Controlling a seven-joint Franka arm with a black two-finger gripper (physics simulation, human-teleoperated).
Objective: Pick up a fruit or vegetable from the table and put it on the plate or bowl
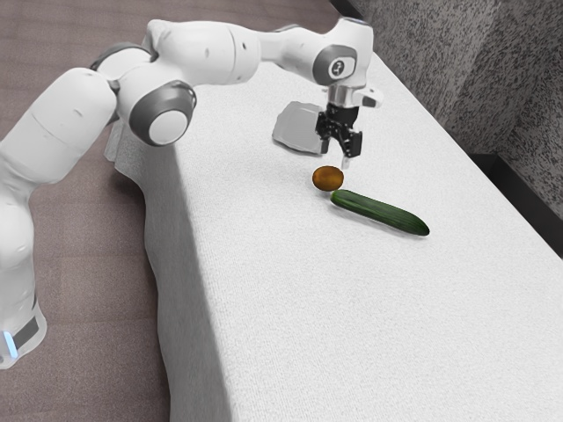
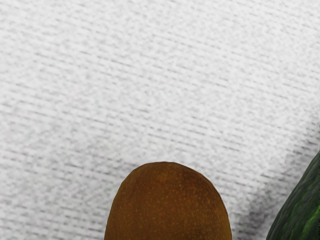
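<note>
Arm (image 1: 202,61) comes in from the exterior view's left and reaches over the table (image 1: 352,316), which is covered in white cloth.

Gripper (image 1: 343,151) points down and hangs above the cloth, touching nothing. Fingers stand apart with nothing between them.

Kiwi (image 1: 327,178): brown, oval, lying on the cloth. In the exterior view it sits just below the fingertips and slightly toward that view's left, clear of them. In the wrist view the kiwi (image 2: 167,202) lies close under the hand, with bare table (image 2: 150,75) beyond it.

Cucumber (image 1: 380,213): long, dark green, lying flat on the cloth. One end is just beside the kiwi, and the body runs away from it toward the exterior view's right. In the wrist view a strip of shadowed cloth separates the cucumber (image 2: 300,210) from the kiwi, so they are apart.

Dish (image 1: 297,127): grey, on the table on the far side of the gripper and partly behind it. Its outline looks angular; I cannot tell whether it is a plate or a bowl. Nothing visible on the part that shows.

Both kiwi and cucumber are on the table, apart from the dish.
</note>
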